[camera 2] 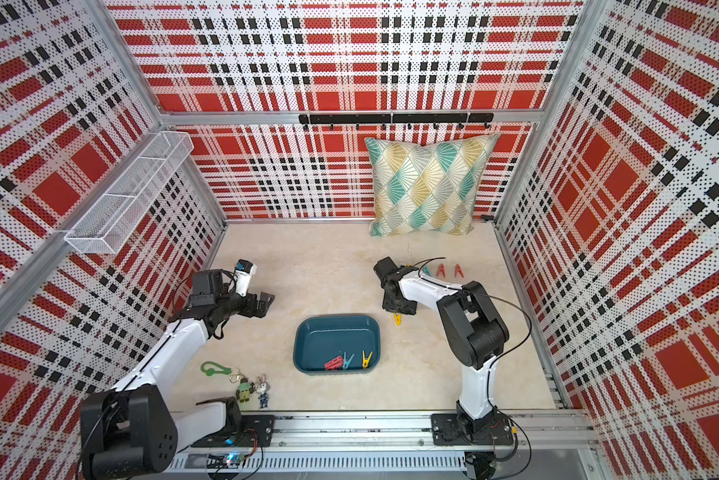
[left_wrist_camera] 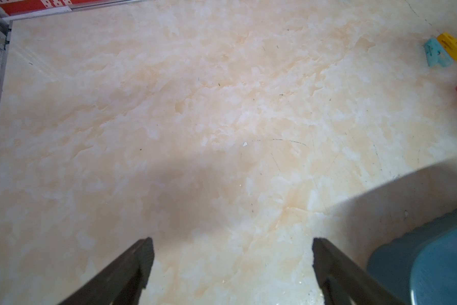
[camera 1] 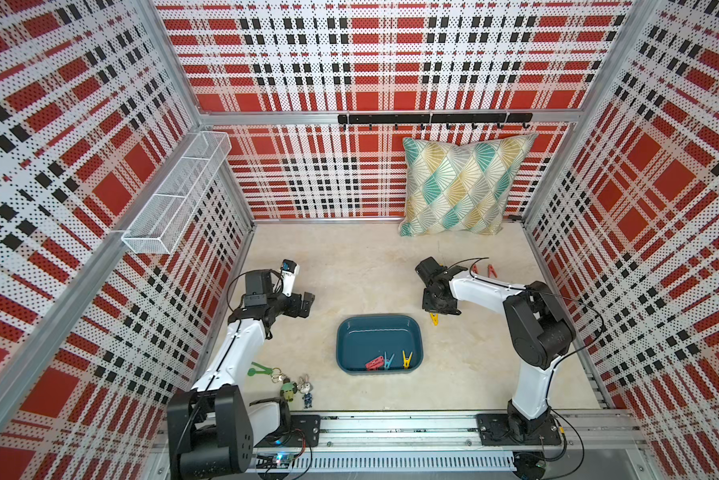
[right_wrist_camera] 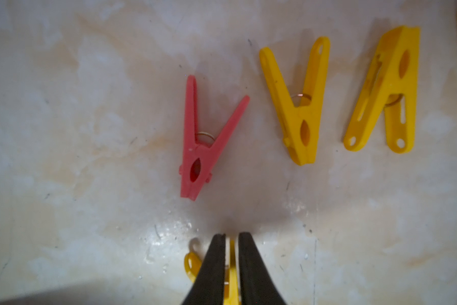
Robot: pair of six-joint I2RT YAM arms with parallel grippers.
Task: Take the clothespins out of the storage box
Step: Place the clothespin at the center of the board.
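Observation:
The dark teal storage box (camera 1: 378,318) (camera 2: 336,318) sits mid-table; its corner (left_wrist_camera: 433,264) shows in the left wrist view. Inside lie a red clothespin (camera 1: 373,364), a blue one (camera 1: 388,360) and a yellow one (camera 1: 407,359). My right gripper (camera 1: 434,313) (right_wrist_camera: 232,235) is down at the table right of the box. Its jaws stand barely apart around a yellow clothespin (right_wrist_camera: 232,277) (camera 1: 434,319), with thin gaps on both sides. Before it lie a red clothespin (right_wrist_camera: 206,148) and two yellow ones (right_wrist_camera: 298,111) (right_wrist_camera: 383,97). My left gripper (camera 1: 308,305) (left_wrist_camera: 232,245) hovers wide open and empty, left of the box.
Two red clothespins (camera 1: 492,271) (camera 1: 475,269) lie behind the right arm. A patterned pillow (camera 1: 461,183) leans on the back wall under a hook rail (camera 1: 432,119). A white mesh basket (camera 1: 179,191) hangs on the left wall. A green clip (camera 1: 260,369) with figurines (camera 1: 295,388) lies front left.

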